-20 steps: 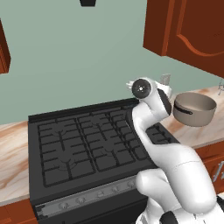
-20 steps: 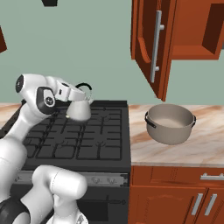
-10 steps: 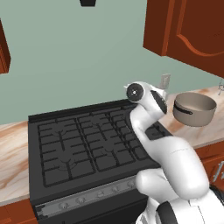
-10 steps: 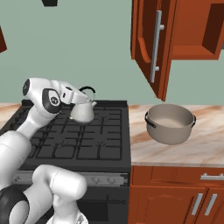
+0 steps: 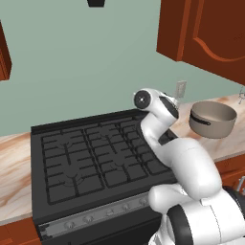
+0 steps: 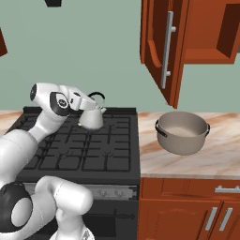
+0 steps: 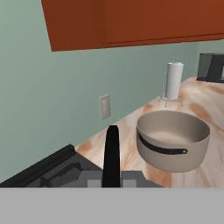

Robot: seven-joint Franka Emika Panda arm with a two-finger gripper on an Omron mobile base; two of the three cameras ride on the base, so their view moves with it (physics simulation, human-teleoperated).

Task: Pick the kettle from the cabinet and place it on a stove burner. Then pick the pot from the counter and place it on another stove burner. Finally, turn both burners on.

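Our pincer [image 6: 92, 105] grips the kettle [image 6: 91, 117] by its black handle, just above the rear stove burners [image 6: 101, 129]. Beyond it to the right, the pot [image 6: 182, 132] sits on the counter [image 6: 220, 154], under the open cabinet [image 6: 161, 49].

Counter [image 6: 220, 154]: cream marble-look top with orange-brown veins, on reddish-brown base cabinets [image 6: 187, 211]. Runs both sides of black range [image 6: 84, 145]. Pot [image 6: 182, 132] sits on counter right of range, near its edge. Paper-towel roll [image 7: 173, 81] stands upright on counter beyond pot, by wall.
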